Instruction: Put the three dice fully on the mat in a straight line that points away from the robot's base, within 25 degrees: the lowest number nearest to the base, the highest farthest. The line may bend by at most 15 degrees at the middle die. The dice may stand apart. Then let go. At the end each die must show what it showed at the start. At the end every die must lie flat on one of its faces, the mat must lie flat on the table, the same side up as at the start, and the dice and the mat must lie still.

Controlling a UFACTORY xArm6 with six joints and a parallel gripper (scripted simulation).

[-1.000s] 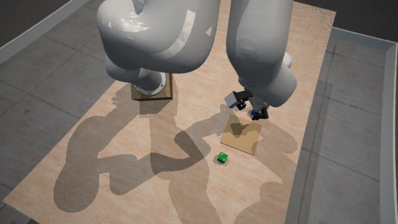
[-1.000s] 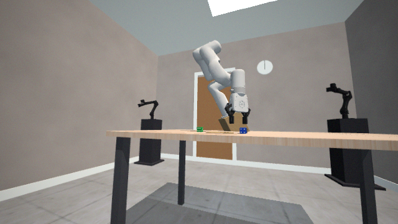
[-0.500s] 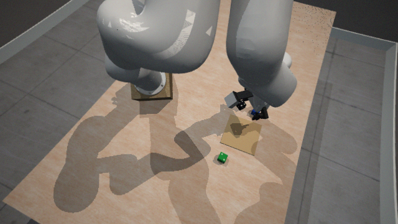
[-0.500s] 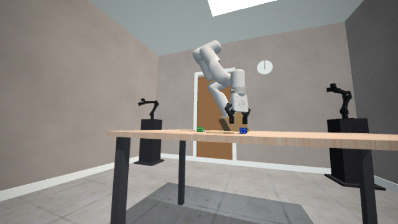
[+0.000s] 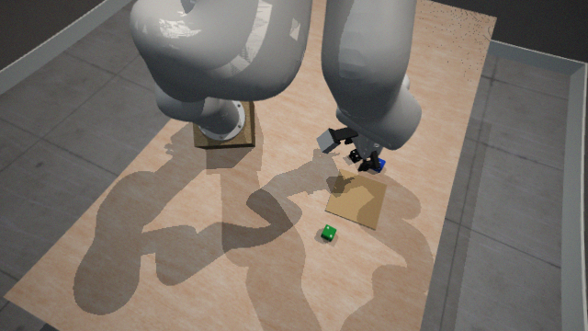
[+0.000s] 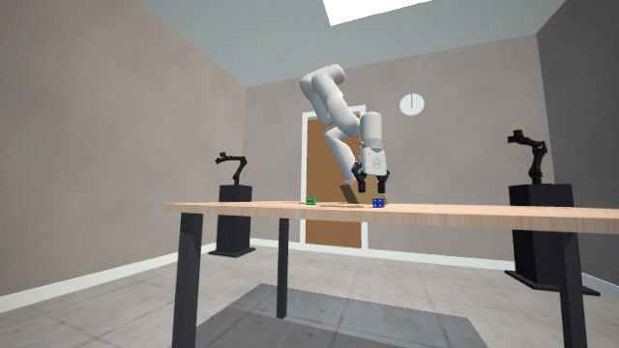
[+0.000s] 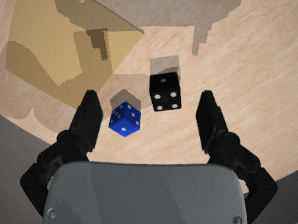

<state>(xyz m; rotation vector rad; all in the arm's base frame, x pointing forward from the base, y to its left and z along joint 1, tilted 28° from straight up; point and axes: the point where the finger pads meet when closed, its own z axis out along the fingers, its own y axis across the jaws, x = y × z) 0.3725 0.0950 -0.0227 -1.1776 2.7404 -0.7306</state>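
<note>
In the wrist view the mat (image 7: pixel 63 43) is lying flat at upper left, one corner pointing toward the dice. The gripper (image 7: pixel 149 119) is hanging above the table (image 7: pixel 220 50) with its fingers spread fully wide, holding nothing. Between them, the blue die (image 7: pixel 124 119) is sitting just beside the left finger, turned corner-on; the black die (image 7: pixel 164 91) is lying squarer, slightly beyond. Both are off the mat. The green die (image 5: pixel 328 232) is resting apart, on the mat's other side.
</note>
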